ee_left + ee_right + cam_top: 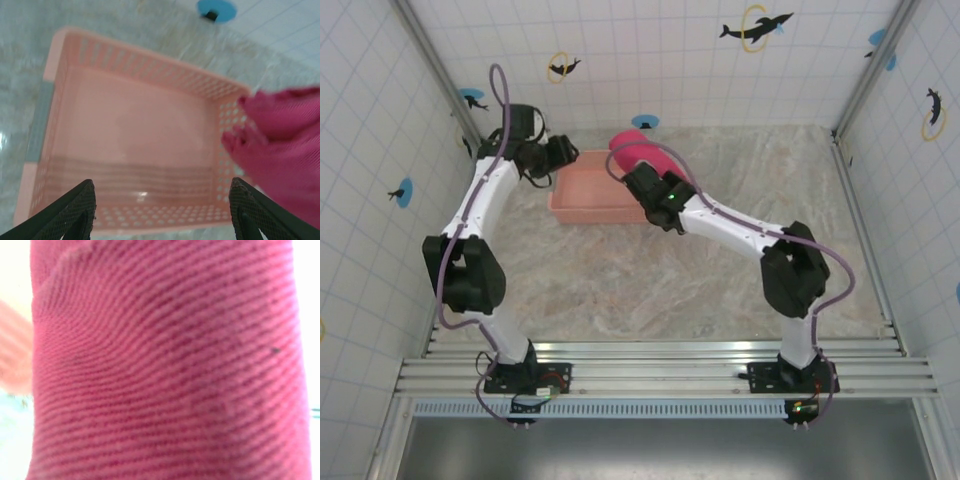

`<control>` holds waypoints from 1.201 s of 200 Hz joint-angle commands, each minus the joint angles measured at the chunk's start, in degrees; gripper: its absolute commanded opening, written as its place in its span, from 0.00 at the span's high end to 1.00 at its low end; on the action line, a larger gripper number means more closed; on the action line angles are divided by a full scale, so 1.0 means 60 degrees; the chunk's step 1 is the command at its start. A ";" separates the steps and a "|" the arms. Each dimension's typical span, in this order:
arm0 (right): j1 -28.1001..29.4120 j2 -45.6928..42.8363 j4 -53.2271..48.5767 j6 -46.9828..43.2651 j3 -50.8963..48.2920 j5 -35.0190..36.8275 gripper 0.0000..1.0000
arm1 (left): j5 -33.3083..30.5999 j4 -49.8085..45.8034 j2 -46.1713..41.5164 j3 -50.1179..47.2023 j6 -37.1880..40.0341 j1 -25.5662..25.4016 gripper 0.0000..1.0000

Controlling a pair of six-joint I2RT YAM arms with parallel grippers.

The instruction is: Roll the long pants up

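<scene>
Right, eyes on the rolled magenta long pants (648, 153): a fat, rounded bundle at the far right corner of the shallow pink plastic basket (582, 207). Whether it rests on the rim or hangs just over it, I can't tell from above. The right gripper (632, 175) is right up against the roll, its black wrist leaning in from the basket's right side. Its fingers are clamped on the cloth.

The right wrist camera gives the weave up close: fine diagonal ribs, a soft twill, curving like a drum, with a blur of pink basket (12, 357) at the left edge.

The left wrist camera gives what the overhead view doesn't. The basket (55, 90) is rectangular, its walls punched with rows of small round holes, its floor smooth, glossy and bare. The magenta cloth (282, 145) bulges across the right wall, folds bunched. The left gripper (162, 215) hovers high by the far left corner, its two black fingers (75, 212) spread wide, holding nothing.

All of it sits on a pale marble-patterned tabletop (720, 290).
</scene>
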 commanded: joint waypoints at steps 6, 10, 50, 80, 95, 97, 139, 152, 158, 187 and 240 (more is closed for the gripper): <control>0.0138 0.0823 0.1308 -0.0832 0.1919 0.0899 1.00 | 0.0073 -0.0330 -0.0941 -0.1116 0.0413 0.0003 0.29; 0.0177 0.1023 0.1359 -0.0974 0.2080 0.0864 1.00 | 0.0087 -0.0304 -0.1059 -0.1328 0.0415 -0.0007 0.29; 0.0383 0.3216 0.2049 -0.2397 0.4362 0.0881 1.00 | 0.0018 -0.0203 -0.1998 -0.2855 0.0444 0.0019 0.29; 0.0233 0.4950 0.2054 -0.2997 0.6026 0.0252 1.00 | 0.0150 -0.0524 -0.2434 -0.3315 0.0414 0.0031 0.29; 0.0134 0.5548 0.2046 -0.3114 0.6430 -0.0052 1.00 | 0.0243 -0.0621 -0.2657 -0.3572 0.0350 0.0016 0.29; 0.0129 0.5610 0.2040 -0.3114 0.6465 -0.0086 1.00 | 0.0250 -0.0620 -0.2688 -0.3606 0.0333 0.0022 0.29; -0.0157 0.5530 0.0043 -0.2295 0.6064 -0.1198 1.00 | 0.0193 -0.0726 -0.2969 -0.4155 0.0145 0.0008 0.29; -0.0271 0.5220 -0.0726 -0.1933 0.5738 -0.1513 1.00 | 0.0234 -0.0719 -0.2806 -0.4170 0.0094 0.0024 0.29; -0.0342 0.5063 -0.1098 -0.1730 0.5578 -0.1784 1.00 | 0.0254 -0.0727 -0.2721 -0.4164 0.0100 0.0024 0.29; -0.0619 0.4372 -0.2621 -0.0933 0.4938 -0.3199 1.00 | 0.0167 -0.0636 -0.2362 -0.4306 -0.0017 0.0026 0.29; -0.0522 0.3271 -0.3366 -0.0028 0.3633 -0.5265 1.00 | 0.0322 0.0035 -0.1252 -0.4300 -0.0400 -0.0036 0.30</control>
